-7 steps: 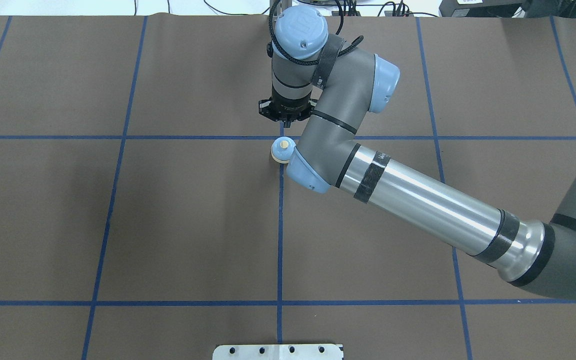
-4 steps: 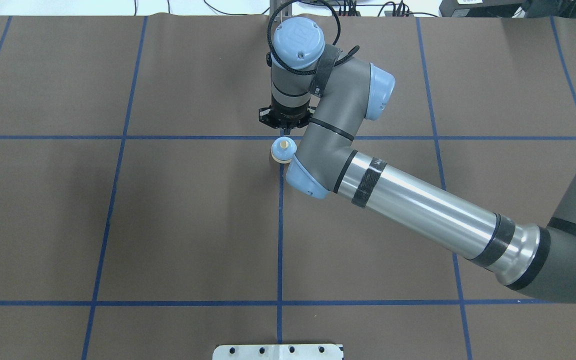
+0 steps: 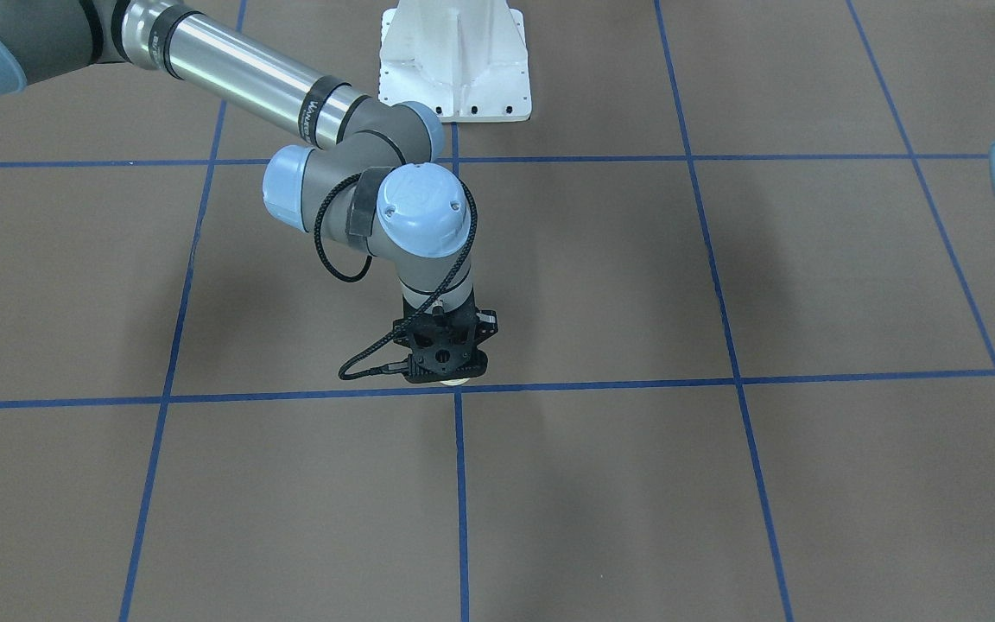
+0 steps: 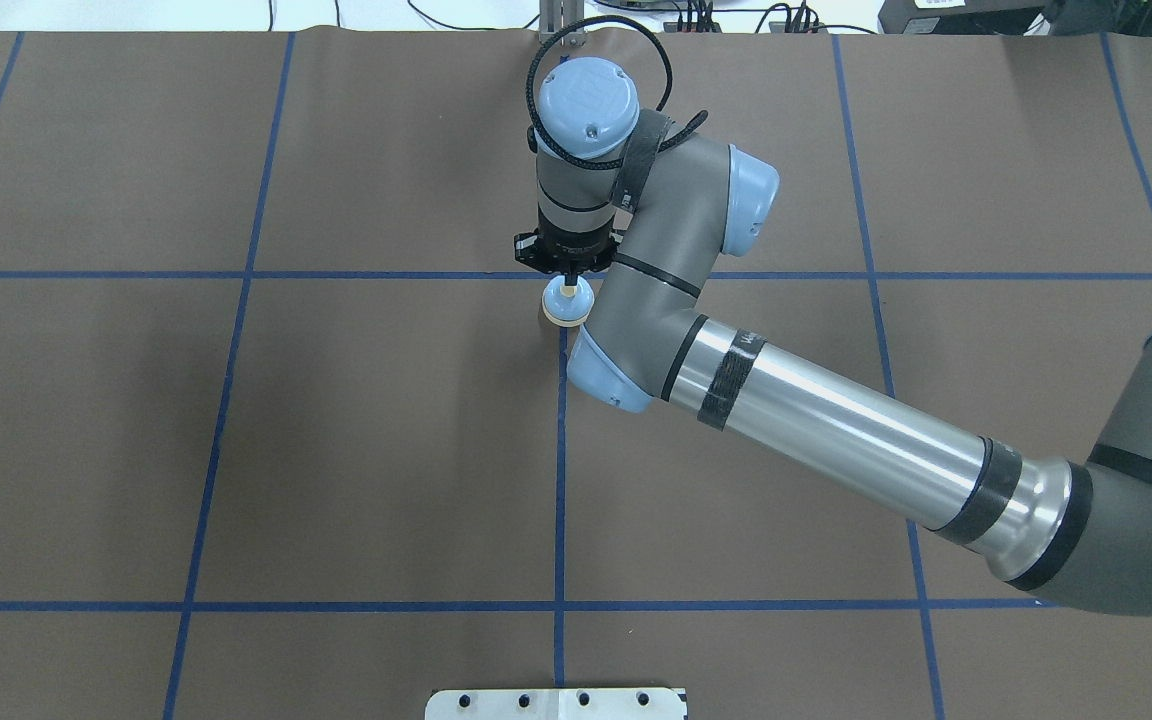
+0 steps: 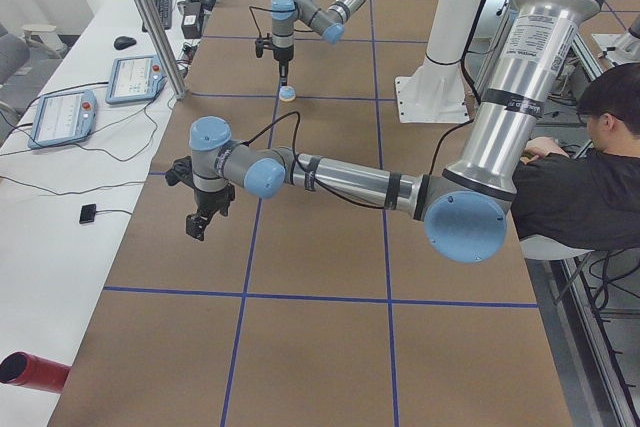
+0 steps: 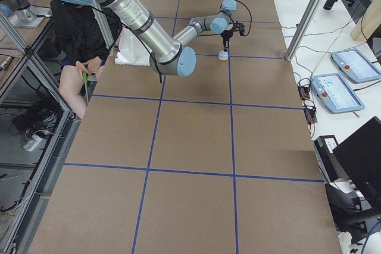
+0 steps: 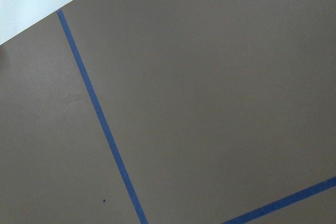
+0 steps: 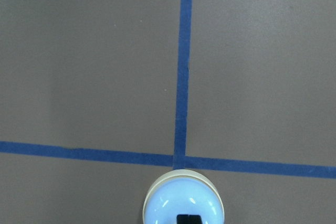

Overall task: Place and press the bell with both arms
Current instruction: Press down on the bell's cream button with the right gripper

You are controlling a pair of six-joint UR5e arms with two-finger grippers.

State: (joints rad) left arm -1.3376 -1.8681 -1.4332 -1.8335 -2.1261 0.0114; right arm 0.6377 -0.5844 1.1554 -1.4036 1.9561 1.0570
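The light-blue bell [image 4: 568,302] stands on the brown mat at a crossing of blue tape lines. It also shows at the bottom edge of the right wrist view [image 8: 181,200], and only its cream rim [image 3: 456,381] shows in the front view. My right gripper [image 4: 568,283] points straight down over it, shut. Its black fingertips [image 8: 189,218] rest on top of the bell where the cream button sits. My left gripper [image 5: 200,219] hangs far off to the left above bare mat, away from the bell. It is open.
The white pedestal [image 3: 454,60] stands at the robot's side of the table. A side table beyond the mat holds teach pendants [image 5: 140,77]. An aluminium post [image 5: 150,17] rises at the mat's far edge. A seated person [image 5: 590,157] is beside the robot.
My right gripper has moved from beyond the bell toward the robot and down, and its tip now sits on the bell's button. The bell has stayed in place.
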